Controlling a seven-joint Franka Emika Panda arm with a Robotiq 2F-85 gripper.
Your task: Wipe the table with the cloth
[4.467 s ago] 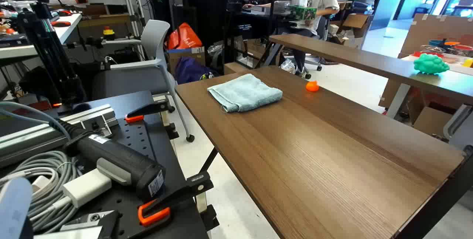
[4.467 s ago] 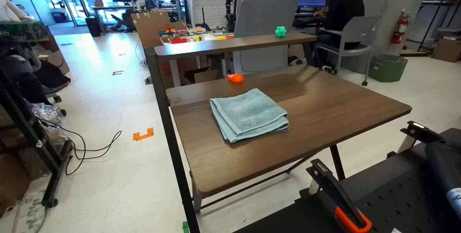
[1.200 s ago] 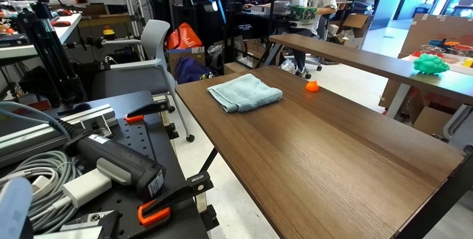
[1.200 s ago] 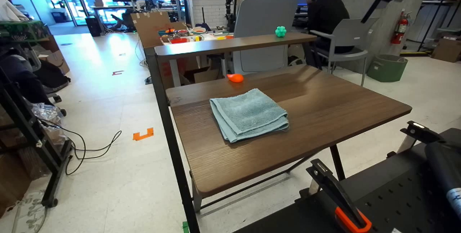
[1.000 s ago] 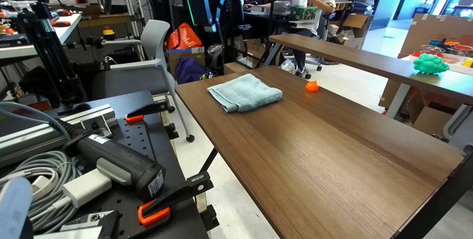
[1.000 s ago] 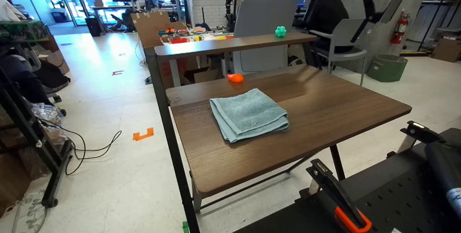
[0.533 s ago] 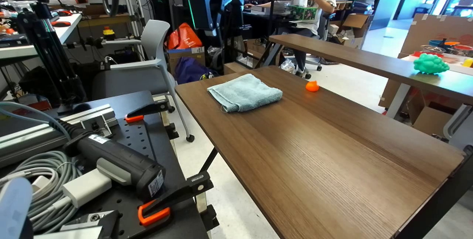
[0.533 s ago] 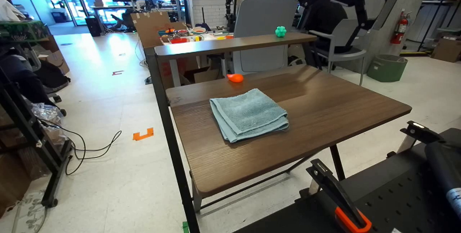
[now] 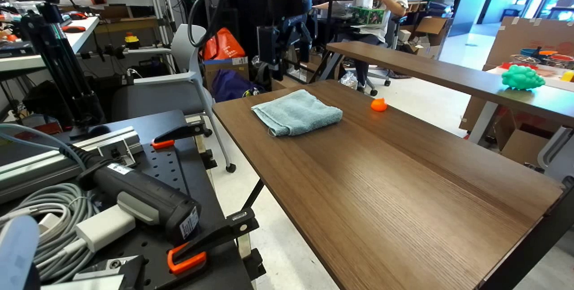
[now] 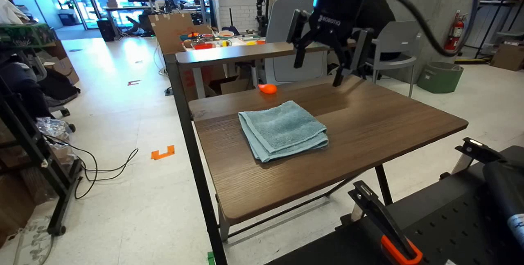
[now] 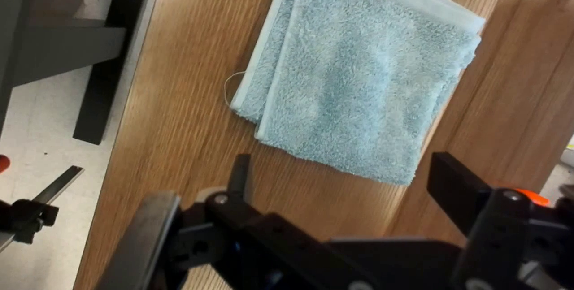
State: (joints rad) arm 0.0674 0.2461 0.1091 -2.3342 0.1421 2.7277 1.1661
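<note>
The light blue-grey cloth (image 9: 298,113) lies folded flat on the dark brown wood-grain table (image 9: 381,200). It shows in both exterior views (image 10: 286,130) and fills the upper middle of the wrist view (image 11: 358,79). My gripper (image 10: 318,71) is black, points down and hangs in the air above the table's far side. Its two fingers are wide apart with nothing between them. In the wrist view the gripper (image 11: 343,164) has a fingertip on either side below the cloth's near edge, apart from the cloth. The table top (image 11: 193,101) shows around the cloth.
A small orange object (image 10: 268,89) lies on the table near its back edge. A raised shelf (image 10: 262,50) with a green bumpy toy (image 10: 319,36) runs behind the table. A black workbench (image 9: 157,164) with orange-handled clamps stands beside it. A grey chair (image 9: 179,70) stands near the table's end.
My arm has entered the views from above, and the gripper has come down and tilted to point downward over the table. The cloth and the orange object have not moved.
</note>
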